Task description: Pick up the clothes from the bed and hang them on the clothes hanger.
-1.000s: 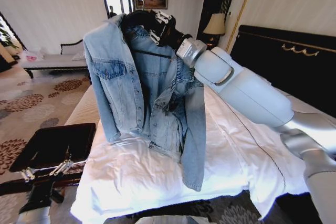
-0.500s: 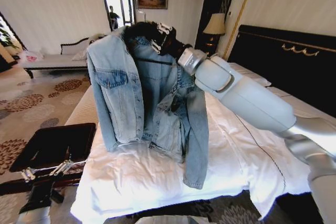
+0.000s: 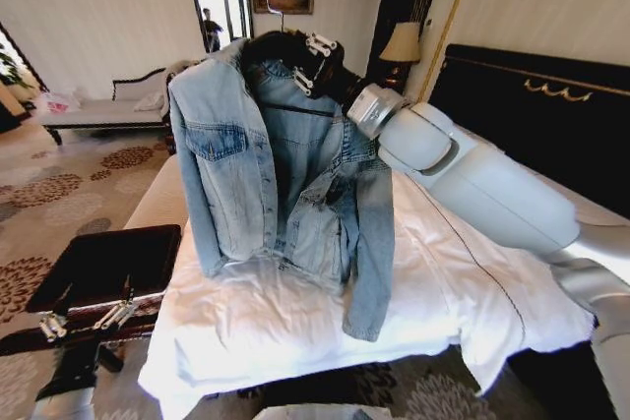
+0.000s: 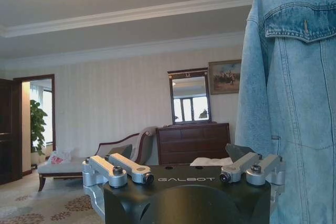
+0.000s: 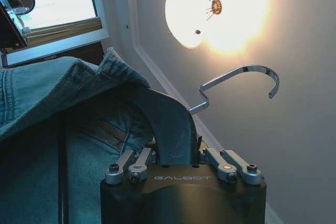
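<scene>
Bedroom, head view: your white bed (image 3: 463,282) fills the near right, its black headboard at far right, patterned carpet on the left. You have the denim jacket (image 3: 281,174) already draped on the black clothes hanger (image 3: 285,46) and raised over the bed by the right gripper (image 3: 317,58); only the hems and one sleeve end brush the sheet. Judged so, pick-up and hanging look done; a rail for the silver hook is nowhere visible. Left gripper (image 3: 84,322) rests low at near left by a dark tray, fingers splayed, holding nothing. Left wrist view: you see the jacket's side close by, with a chaise and a dresser far off. Right wrist view: fingers clenched on the hanger's black shoulder to one side of the hook; the shoulder is bare between hook and fingers.
</scene>
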`<state>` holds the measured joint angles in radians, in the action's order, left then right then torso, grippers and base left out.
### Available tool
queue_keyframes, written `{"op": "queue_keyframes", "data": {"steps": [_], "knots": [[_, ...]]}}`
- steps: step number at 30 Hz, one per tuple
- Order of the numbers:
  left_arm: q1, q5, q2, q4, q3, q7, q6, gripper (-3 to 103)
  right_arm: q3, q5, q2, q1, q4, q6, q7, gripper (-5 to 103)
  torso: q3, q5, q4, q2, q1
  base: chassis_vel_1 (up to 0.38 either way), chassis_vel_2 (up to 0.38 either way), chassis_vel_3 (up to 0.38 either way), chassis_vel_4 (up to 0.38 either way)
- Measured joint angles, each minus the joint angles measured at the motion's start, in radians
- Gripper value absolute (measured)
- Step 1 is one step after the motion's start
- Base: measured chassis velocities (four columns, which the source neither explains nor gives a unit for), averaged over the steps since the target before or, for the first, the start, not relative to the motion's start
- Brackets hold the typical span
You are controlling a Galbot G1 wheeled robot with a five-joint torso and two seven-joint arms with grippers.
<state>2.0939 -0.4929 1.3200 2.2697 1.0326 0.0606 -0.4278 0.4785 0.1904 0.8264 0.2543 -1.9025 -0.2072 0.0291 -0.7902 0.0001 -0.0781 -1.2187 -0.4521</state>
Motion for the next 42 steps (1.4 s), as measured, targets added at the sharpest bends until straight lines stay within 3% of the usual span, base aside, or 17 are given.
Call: {"op": "queue_keyframes", "data": {"steps": [22,30,42], "knots": [[0.000,0.000,0.000,0.000,0.000,-0.001,0.000,100,-0.013,0.009,-0.013,-0.014,-0.017,-0.018,0.019,30,0.000,-0.0004,0.0001,0.000,0.001,0.329,-0.325,-0.323,0.321],[0.000,0.000,0.000,0.000,0.000,-0.001,0.000,100,-0.066,0.013,-0.058,-0.040,-0.039,-0.012,0.025,29,0.001,-0.0001,0.0001,-0.001,0.001,0.282,-0.257,-0.270,0.268],[0.000,0.000,0.000,0.000,0.000,-0.001,0.000,100,-0.141,0.041,-0.154,-0.092,-0.098,-0.012,0.025,25,-0.001,-0.0001,0.0003,0.001,-0.002,0.015,-0.020,-0.012,0.007]]}}
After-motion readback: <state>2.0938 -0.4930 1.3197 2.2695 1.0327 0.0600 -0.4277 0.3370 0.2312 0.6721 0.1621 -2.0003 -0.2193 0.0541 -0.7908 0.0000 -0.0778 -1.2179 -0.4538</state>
